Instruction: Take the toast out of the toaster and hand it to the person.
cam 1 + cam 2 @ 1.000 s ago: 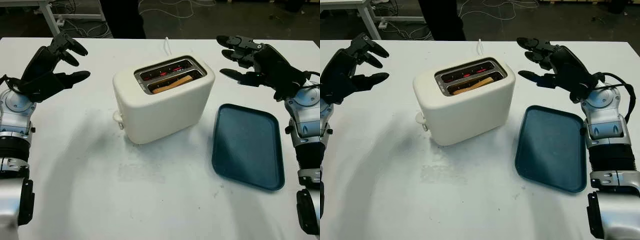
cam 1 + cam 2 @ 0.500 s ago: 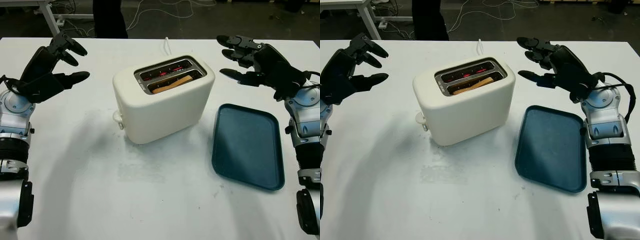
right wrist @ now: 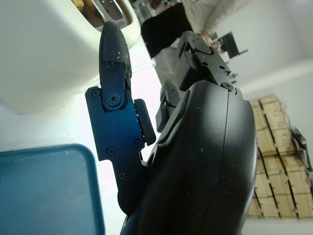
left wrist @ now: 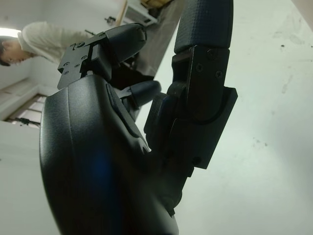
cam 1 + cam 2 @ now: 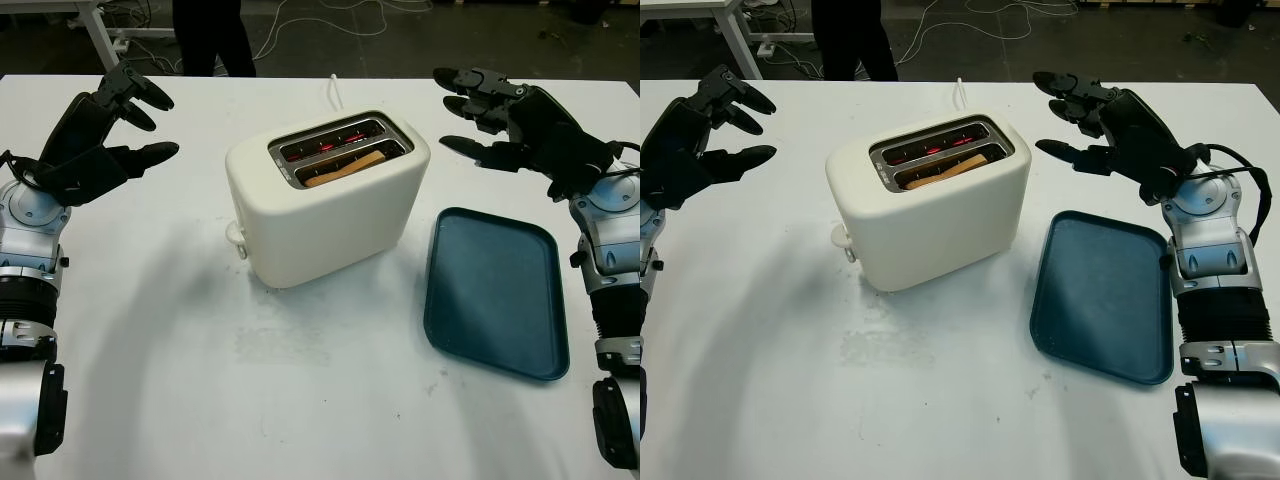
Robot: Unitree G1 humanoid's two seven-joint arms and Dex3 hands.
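Note:
A cream two-slot toaster (image 5: 325,200) stands in the middle of the white table. A slice of toast (image 5: 346,168) sits low in its nearer slot, and the heating wires glow red in the far slot. My left hand (image 5: 105,130) hangs open above the table, well to the left of the toaster. My right hand (image 5: 500,120) is open in the air to the toaster's right, above the far end of the tray. A person (image 5: 210,35) in dark trousers stands beyond the table's far edge.
A dark blue tray (image 5: 495,290) lies on the table right of the toaster, with nothing in it. The toaster's white cord (image 5: 333,92) runs off the far edge. Cables lie on the dark floor behind. The near part of the table (image 5: 300,400) is bare.
The person behind the table has moved to the left. Both hands and the toaster have stayed where they were.

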